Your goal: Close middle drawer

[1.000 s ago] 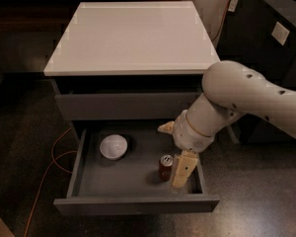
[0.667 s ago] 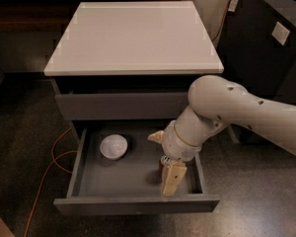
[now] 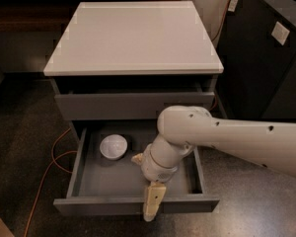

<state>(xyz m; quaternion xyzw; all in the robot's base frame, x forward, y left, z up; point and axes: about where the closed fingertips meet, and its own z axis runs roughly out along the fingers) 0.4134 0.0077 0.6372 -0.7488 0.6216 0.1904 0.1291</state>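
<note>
The middle drawer [image 3: 89, 179] of the grey cabinet stands pulled far out, its plain front panel [image 3: 98, 206] toward me. A small white bowl [image 3: 113, 146] sits in its back left part. The red soda can is hidden behind my arm. My gripper [image 3: 152, 204] hangs down from the white arm over the drawer's front edge, a little right of the middle, its cream fingers [image 3: 153, 197] reaching across the front panel.
The cabinet has a white top [image 3: 135, 36] and a closed grey drawer front [image 3: 133, 104] above the open one. A dark cabinet [image 3: 266, 58] stands at the right. An orange cable [image 3: 52, 157] lies on the speckled floor at the left.
My arm has swung left and toward the drawer's front. The gripper went from inside the drawer beside the can to over the front panel. The can is now covered.
</note>
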